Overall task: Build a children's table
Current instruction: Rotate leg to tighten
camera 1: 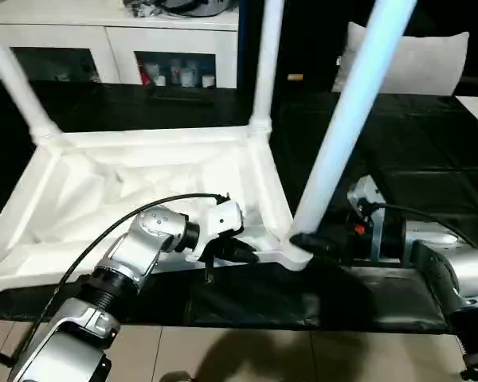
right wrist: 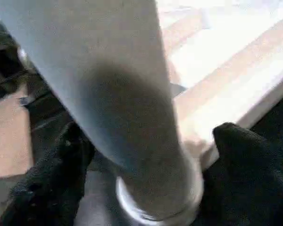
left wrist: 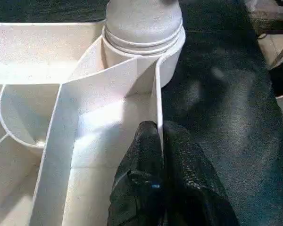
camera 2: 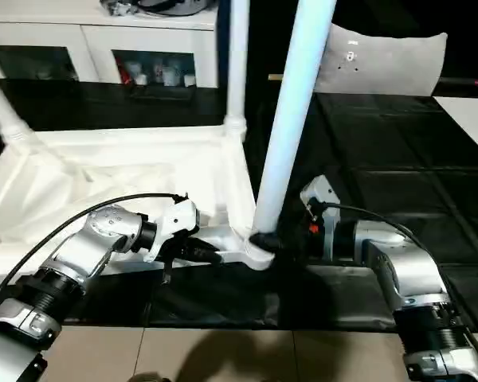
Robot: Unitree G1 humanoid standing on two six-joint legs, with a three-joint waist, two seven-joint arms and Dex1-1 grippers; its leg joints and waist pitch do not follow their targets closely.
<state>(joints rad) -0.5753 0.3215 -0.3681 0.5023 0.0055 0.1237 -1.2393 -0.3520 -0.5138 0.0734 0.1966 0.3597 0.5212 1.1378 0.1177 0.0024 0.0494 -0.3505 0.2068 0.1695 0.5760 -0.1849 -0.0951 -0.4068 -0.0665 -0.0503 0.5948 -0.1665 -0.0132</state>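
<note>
The two silver forearms are seen nearest, reaching forward over the near edge of the black-covered desk (camera 1: 430,191). On that desk the white table top (camera 1: 143,187) is laid upside down, its ribbed underside facing up. Three white tapered legs are seen rising from its corner sockets: the near-right leg (camera 1: 346,119), a far-right leg (camera 1: 264,64) and a far-left leg (camera 1: 12,76). The near-right leg is tilted, its foot seated in the near-right corner socket (camera 1: 296,253). The right gripper (right wrist: 146,155) is placed around the base of this leg just above the socket, one finger on each side; its jaws are still open, closing on the leg. The left gripper (left wrist: 161,141) is set on the near rim of the top, just beside that corner, with the thin rim wall pinched between its jaws.
</note>
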